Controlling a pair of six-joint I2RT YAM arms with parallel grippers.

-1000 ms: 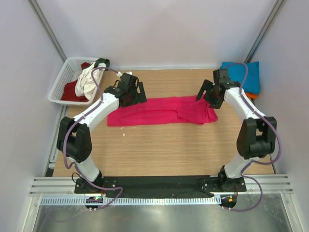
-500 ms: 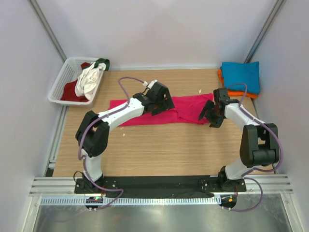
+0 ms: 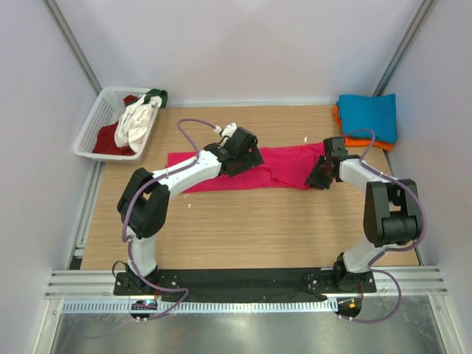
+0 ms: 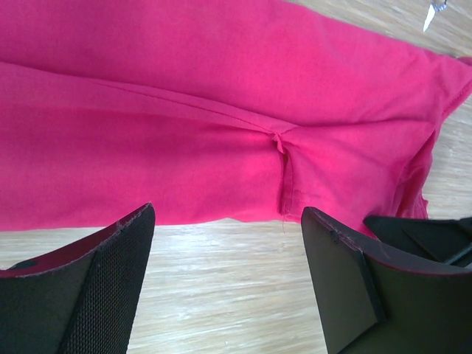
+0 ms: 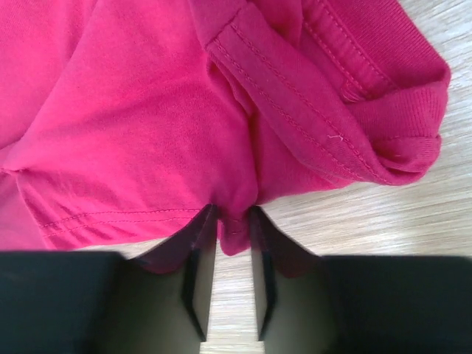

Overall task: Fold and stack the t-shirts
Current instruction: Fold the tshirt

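A magenta-pink t-shirt (image 3: 280, 164) lies folded into a long strip across the table. My left gripper (image 3: 243, 158) hovers open over the strip's middle; in the left wrist view its fingers (image 4: 133, 243) straddle bare wood just short of the shirt's near edge (image 4: 184, 110). My right gripper (image 3: 318, 177) sits at the strip's right end. In the right wrist view it (image 5: 232, 221) is closing on a small fold of the shirt's hem (image 5: 147, 110). A teal-blue t-shirt (image 3: 369, 114) lies folded on an orange one (image 3: 345, 137) at the back right corner.
A white lattice basket (image 3: 92, 129) stands at the back left, holding a white shirt (image 3: 136, 122), a dark red one (image 3: 110, 140) and a green one (image 3: 156, 94). A small white scrap (image 3: 305, 139) lies behind the magenta shirt. Side walls stand close to both table ends.
The left gripper swung from the shirt's left end to its middle, staying open. The right gripper came down to the shirt's near right corner and began closing on the cloth.
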